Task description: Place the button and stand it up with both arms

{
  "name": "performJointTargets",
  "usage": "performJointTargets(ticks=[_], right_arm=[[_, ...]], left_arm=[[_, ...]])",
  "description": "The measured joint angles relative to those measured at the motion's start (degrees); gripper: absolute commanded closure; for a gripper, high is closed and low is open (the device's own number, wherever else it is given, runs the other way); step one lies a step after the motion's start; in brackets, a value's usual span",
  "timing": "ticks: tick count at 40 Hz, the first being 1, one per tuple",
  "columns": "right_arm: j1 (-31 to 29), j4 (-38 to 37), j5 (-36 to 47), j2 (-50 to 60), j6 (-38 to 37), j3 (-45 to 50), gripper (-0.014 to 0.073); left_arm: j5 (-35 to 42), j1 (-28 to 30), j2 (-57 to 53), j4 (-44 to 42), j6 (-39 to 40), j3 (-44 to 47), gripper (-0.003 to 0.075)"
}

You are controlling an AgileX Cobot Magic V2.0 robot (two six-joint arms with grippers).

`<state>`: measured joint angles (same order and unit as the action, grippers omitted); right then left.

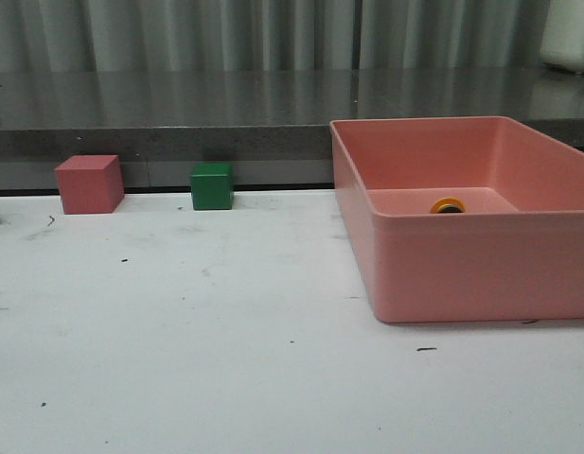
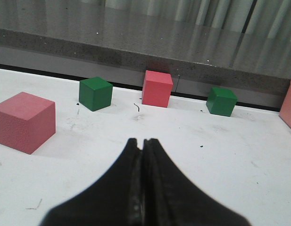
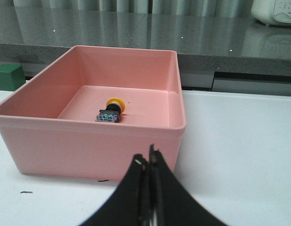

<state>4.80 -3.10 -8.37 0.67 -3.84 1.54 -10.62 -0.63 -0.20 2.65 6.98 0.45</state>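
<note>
The button (image 3: 111, 110) lies on its side on the floor of a pink bin (image 3: 88, 136), yellow cap toward the far wall, black body and bluish base toward me. In the front view only its yellow cap (image 1: 449, 205) shows above the bin's front wall (image 1: 481, 270). My right gripper (image 3: 148, 159) is shut and empty, outside the bin, just short of its near wall. My left gripper (image 2: 142, 142) is shut and empty over bare white table, well short of the cubes. Neither arm shows in the front view.
Pink cubes (image 2: 23, 121) (image 2: 157, 88) and green cubes (image 2: 95, 93) (image 2: 221, 100) stand along the back of the white table. One pink cube (image 1: 88, 183) and two green cubes (image 1: 212, 185) show in the front view. A grey ledge (image 1: 178, 123) runs behind the table.
</note>
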Motion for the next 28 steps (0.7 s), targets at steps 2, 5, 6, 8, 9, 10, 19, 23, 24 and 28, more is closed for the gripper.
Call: performJointTargets(ticks=[2, 5, 6, 8, 9, 10, 19, 23, 24, 28], right_arm=[[0.0, 0.0, 0.0, 0.0, 0.0, 0.0, 0.0662], [0.0, 0.0, 0.0, 0.0, 0.0, 0.0, 0.0662], [0.0, 0.0, 0.0, 0.0, 0.0, 0.0, 0.0662], [0.0, 0.0, 0.0, 0.0, 0.0, 0.0, 0.0662], [0.0, 0.0, 0.0, 0.0, 0.0, 0.0, 0.0662], [0.0, 0.0, 0.0, 0.0, 0.0, 0.0, 0.0662], [0.0, 0.0, 0.0, 0.0, 0.0, 0.0, 0.0662], [0.0, 0.0, 0.0, 0.0, 0.0, 0.0, 0.0662], [0.0, 0.0, 0.0, 0.0, 0.0, 0.0, 0.0662], [0.0, 0.0, 0.0, 0.0, 0.0, 0.0, 0.0662]], left_arm=[[0.0, 0.0, 0.0, 0.0, 0.0, 0.0, 0.0740], [0.0, 0.0, 0.0, 0.0, 0.0, 0.0, 0.0740], [0.0, 0.0, 0.0, 0.0, 0.0, 0.0, 0.0740], [0.0, 0.0, 0.0, 0.0, 0.0, 0.0, 0.0740], [0.0, 0.0, 0.0, 0.0, 0.0, 0.0, 0.0740], [0.0, 0.0, 0.0, 0.0, 0.0, 0.0, 0.0740], [0.0, 0.0, 0.0, 0.0, 0.0, 0.0, 0.0740], [0.0, 0.0, 0.0, 0.0, 0.0, 0.0, 0.0740], [0.0, 0.0, 0.0, 0.0, 0.0, 0.0, 0.0740], [0.0, 0.0, 0.0, -2.6, -0.3, 0.0, 0.0740]])
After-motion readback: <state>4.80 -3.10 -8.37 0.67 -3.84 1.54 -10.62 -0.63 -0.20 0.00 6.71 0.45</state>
